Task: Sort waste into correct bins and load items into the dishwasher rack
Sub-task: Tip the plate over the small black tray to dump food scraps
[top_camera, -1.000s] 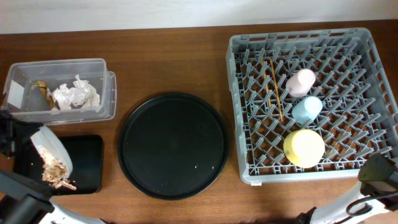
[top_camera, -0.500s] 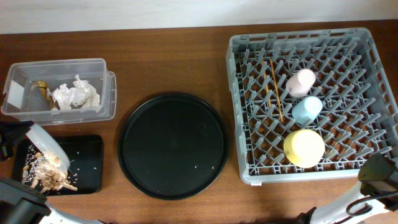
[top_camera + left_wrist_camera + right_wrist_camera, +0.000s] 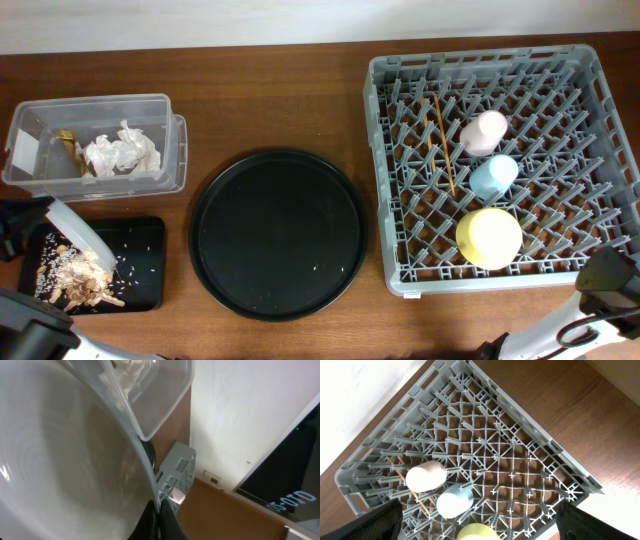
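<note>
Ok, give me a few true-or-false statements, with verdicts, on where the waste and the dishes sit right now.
1. The crumpled napkin lies in the clear box. True.
2. The yellow bowl sits in the clear box too. False: it is in the dishwasher rack.
3. Peanut shells lie on the flat black tray. True.
4. The grey plate is loaded in the dishwasher rack. False: it is tilted over the flat black tray.
</note>
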